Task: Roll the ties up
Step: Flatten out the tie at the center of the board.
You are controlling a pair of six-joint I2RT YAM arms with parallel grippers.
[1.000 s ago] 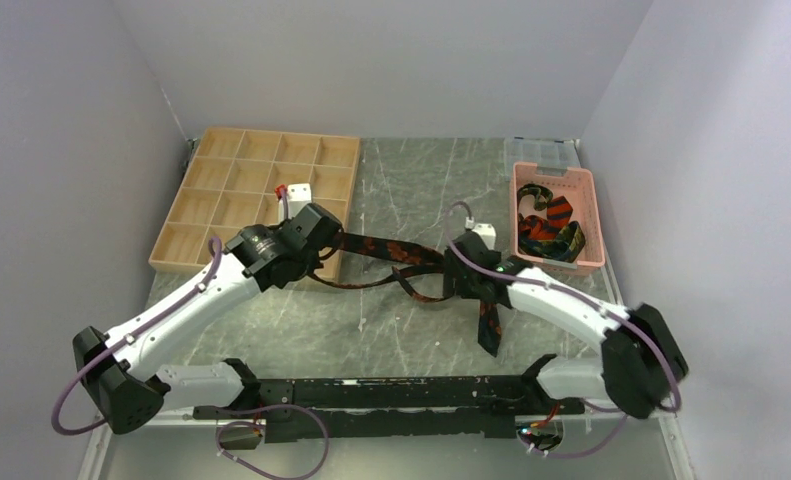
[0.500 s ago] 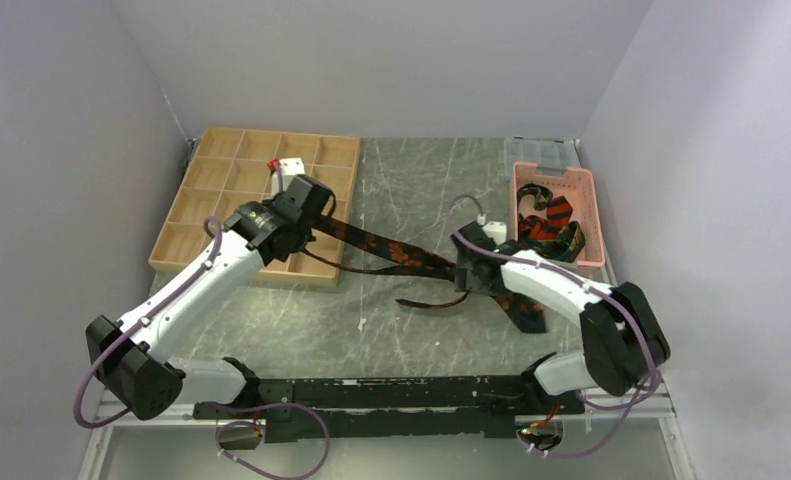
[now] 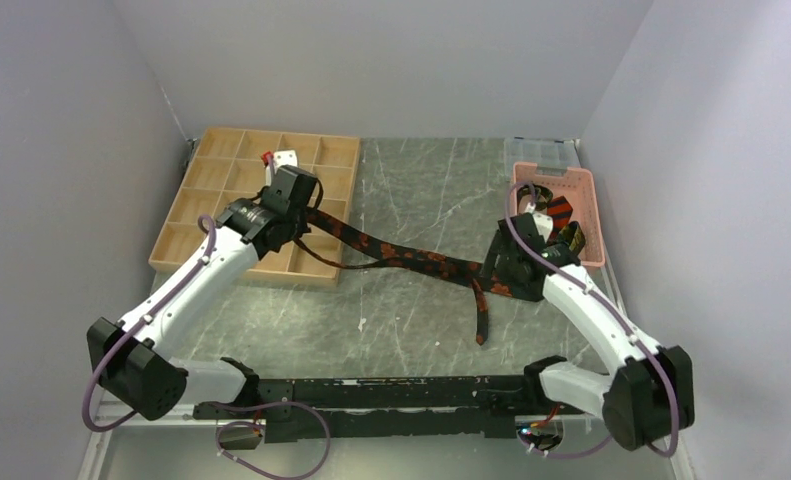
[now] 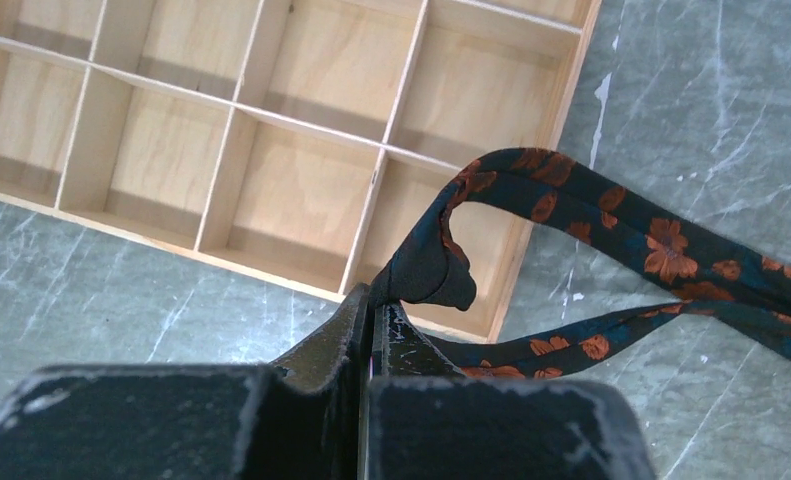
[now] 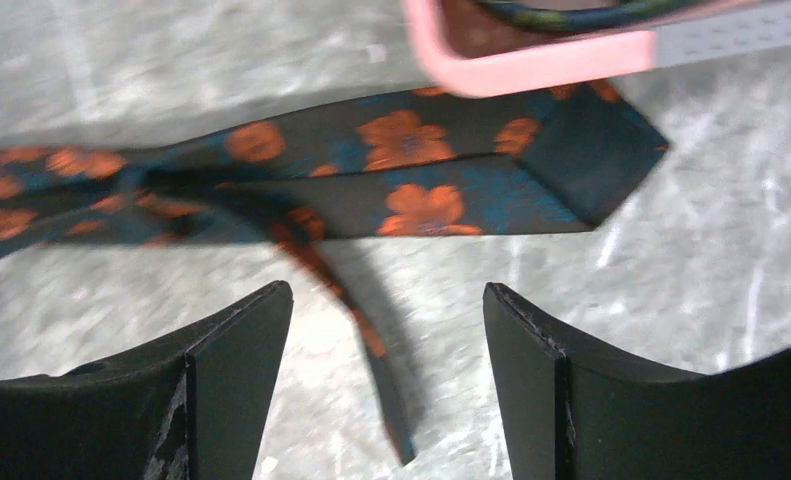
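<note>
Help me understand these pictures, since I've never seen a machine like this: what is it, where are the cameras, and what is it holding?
These are two robot arms bolted at the near table edge. The wide picture looks down from above and behind: the left arm and right arm reach over a grey table. The other two pictures come from a small camera on each wrist, looking past that arm's own fingers. The left fingers are shut on a fold of a dark tie with orange flowers, held over a wooden compartment tray. The tie runs across to the right fingers, which stand open above one pointed end, holding nothing. Beside them sits a pink basket with more ties inside.
</note>
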